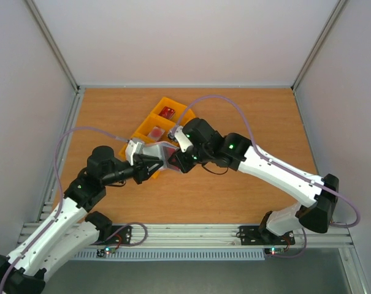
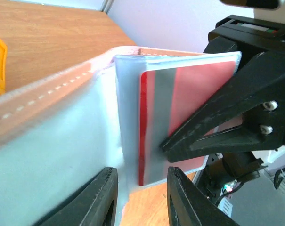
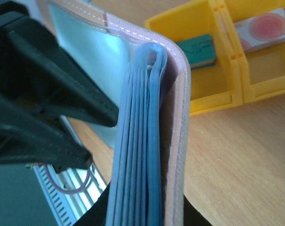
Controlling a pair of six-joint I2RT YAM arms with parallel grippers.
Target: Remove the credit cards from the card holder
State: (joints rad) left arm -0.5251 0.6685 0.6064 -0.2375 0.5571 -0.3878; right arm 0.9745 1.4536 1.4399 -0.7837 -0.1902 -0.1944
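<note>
Between the 2 arms, near the yellow tray (image 3: 213, 99): right gripper (image 1: 178, 158) clenched on card holder (image 2: 52, 141). 1 red card (image 2: 194, 89) in its pocket. Left gripper (image 2: 142, 174) unclenched, fingers straddling the pocket's lower edge. Pinch the card, not the sleeve, then pull straight.

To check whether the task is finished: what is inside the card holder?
A red card sits in a clear pocket of the card holder. The right hand covers part of it, and whether the other pockets hold cards cannot be seen.
</note>
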